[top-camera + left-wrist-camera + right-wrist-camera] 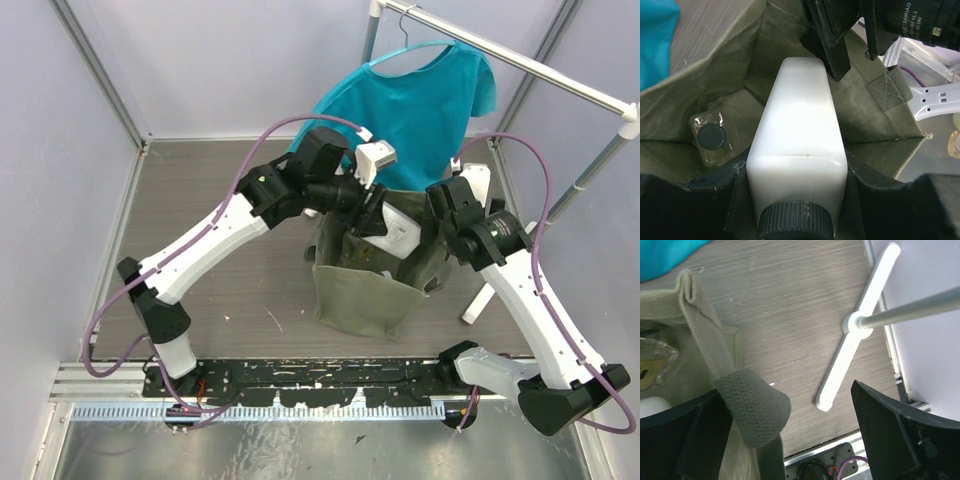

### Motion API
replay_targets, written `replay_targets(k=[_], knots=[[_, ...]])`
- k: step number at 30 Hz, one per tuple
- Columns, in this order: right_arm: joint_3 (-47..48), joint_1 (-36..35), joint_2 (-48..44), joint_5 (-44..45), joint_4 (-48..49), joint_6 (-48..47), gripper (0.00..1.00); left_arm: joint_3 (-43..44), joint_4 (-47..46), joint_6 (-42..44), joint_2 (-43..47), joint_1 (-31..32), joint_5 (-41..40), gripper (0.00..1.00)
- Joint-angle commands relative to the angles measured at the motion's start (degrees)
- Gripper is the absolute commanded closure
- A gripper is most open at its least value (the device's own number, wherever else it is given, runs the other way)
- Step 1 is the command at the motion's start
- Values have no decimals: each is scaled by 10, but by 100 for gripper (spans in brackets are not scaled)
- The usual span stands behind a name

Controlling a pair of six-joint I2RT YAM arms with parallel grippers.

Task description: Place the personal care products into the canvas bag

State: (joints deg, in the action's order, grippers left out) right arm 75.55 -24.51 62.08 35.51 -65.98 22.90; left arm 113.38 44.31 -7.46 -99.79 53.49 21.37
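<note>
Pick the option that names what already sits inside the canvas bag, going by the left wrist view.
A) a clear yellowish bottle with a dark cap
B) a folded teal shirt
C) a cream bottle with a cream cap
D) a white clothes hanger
A: a clear yellowish bottle sits low inside the canvas bag, its dark cap facing the camera, beside the white bottle held over the opening.

**A robot lab test cell**

You're looking into a boxed-in enclosure — pale wall panels (60, 150) framed by metal posts (100, 70) around a grey wood-grain bench (220, 190). Two white arms (215, 240) are bolted to a black perforated plate (320, 375) on an aluminium rail (100, 380), with purple cables (300, 118) looping free. A garment rack (520, 65) holding a teal shirt (415, 100) stands at the back.
</note>
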Motion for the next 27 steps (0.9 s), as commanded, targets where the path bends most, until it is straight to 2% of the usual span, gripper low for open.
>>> replay_targets(k=[1,15,27], knots=[[27,2,-7,66,-30,14,0,66,-34,23,-21,21,9,100],[14,2,-19,73,-23,11,0,114,14,78,-103,43,-120,100],[11,3,-25,63,-18,18,0,194,94,123,-181,55,-180,100]])
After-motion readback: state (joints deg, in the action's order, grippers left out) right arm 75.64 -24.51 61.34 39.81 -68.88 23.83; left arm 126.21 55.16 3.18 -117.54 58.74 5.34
